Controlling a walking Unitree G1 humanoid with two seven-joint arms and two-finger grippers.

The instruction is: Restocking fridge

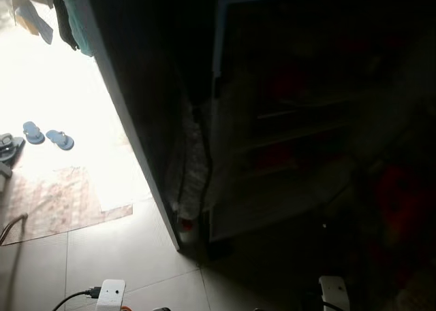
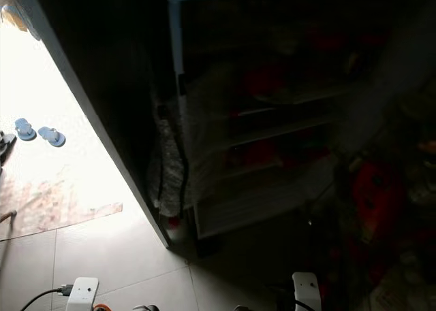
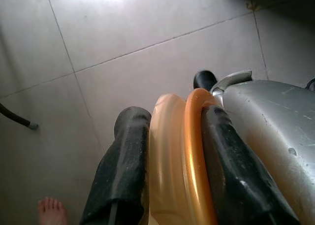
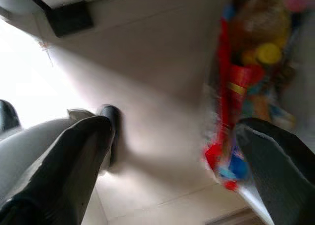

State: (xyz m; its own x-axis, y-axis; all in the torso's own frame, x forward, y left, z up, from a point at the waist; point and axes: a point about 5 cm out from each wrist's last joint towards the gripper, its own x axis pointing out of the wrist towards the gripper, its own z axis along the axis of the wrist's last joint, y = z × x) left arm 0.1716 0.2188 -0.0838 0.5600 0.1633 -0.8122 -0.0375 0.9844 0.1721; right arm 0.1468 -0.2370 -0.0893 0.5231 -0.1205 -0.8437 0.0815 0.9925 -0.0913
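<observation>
The open fridge [image 1: 272,141] stands ahead in deep shade, its shelves [image 2: 286,127] faintly lit, with dim red items [image 2: 266,79] on them. Its door [image 1: 136,86] swings out to the left. In the left wrist view my left gripper [image 3: 174,112] is shut on a translucent yellow container with an orange rim [image 3: 172,156], held low over the tiled floor. My right gripper [image 4: 174,129] is open, its fingers wide apart over the floor. Beyond it lies a blurred red bag of groceries [image 4: 241,82].
Bright tiled floor lies to the left, with blue flip-flops [image 1: 48,135], a patterned rug [image 1: 61,202] and hanging clothes [image 1: 68,15]. A red bag [image 2: 375,195] sits right of the fridge. A person's bare foot [image 3: 50,210] and a dark cable [image 3: 17,117] are near my left gripper.
</observation>
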